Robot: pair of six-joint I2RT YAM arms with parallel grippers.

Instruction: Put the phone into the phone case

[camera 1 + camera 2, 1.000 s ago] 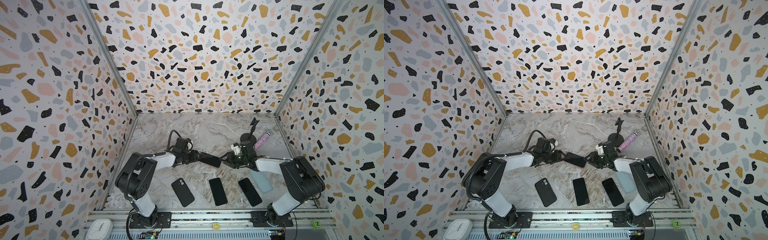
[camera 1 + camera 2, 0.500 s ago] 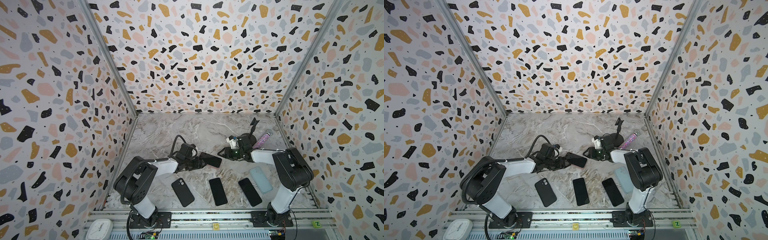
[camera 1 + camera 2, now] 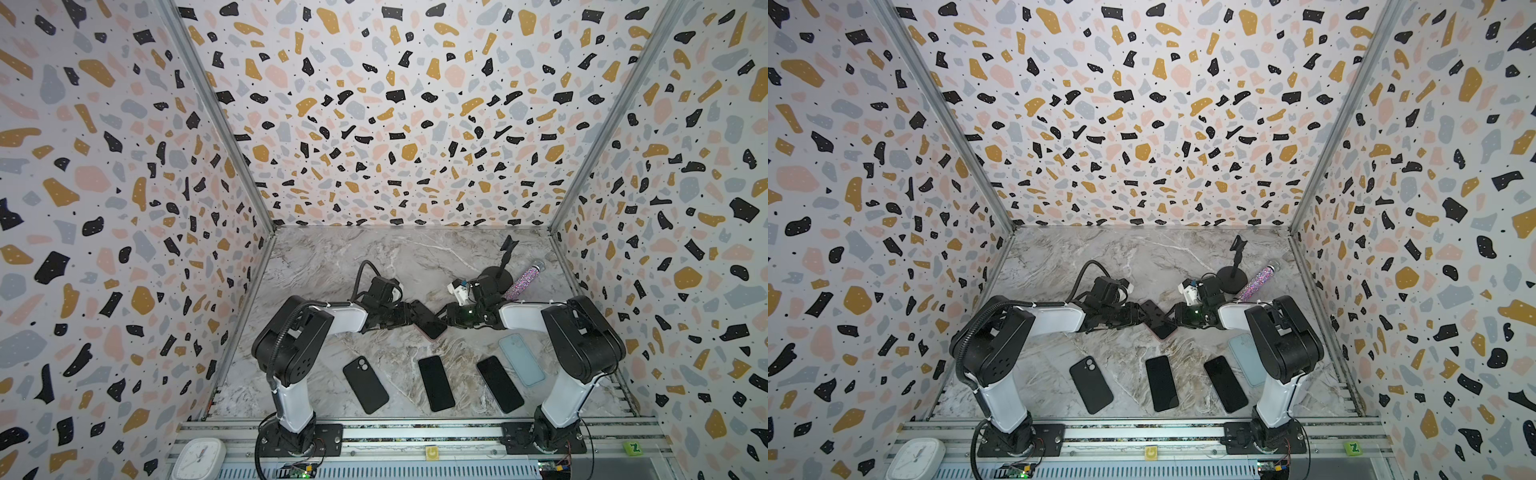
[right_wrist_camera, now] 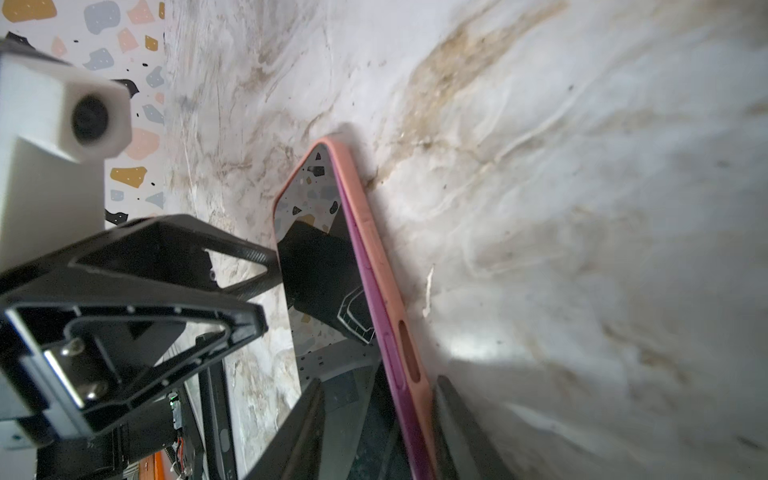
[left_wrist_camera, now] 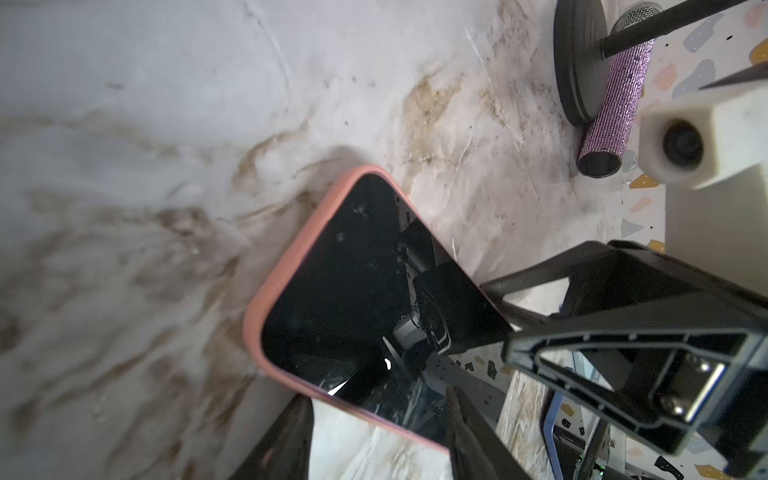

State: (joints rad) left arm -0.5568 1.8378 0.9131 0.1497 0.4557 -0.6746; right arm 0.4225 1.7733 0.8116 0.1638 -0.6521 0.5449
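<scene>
Left wrist view is showing the phone [image 5: 353, 291] sitting inside the pink phone case [image 5: 268, 299]. The rim is hugging its far end and one long side, but the near corner is hiding behind the left gripper [image 5: 378, 399], so I cannot tell whether it is fully seated. In both top views the cased phone is sitting mid-table, tilted rather than flat, with the left gripper reaching in from 9 o'clock and the right gripper [image 3: 449, 319] from 3 o'clock. Each set of jaws is standing apart and straddling an end of it, though whether either is actually pinching I cannot tell. To my eye they are finishing the seating. Doing that well is meaning one side steadying the case by its rim while the other is pressing the glass edge into the lip, gently and squarely, corner by corner. Keeping it low over the table [image 3: 332, 257] is helping too, since the spare handsets [image 3: 435, 382] at 6 o'clock and the pale blue case [image 3: 521, 359] at 4 o'clock are lying close.
</scene>
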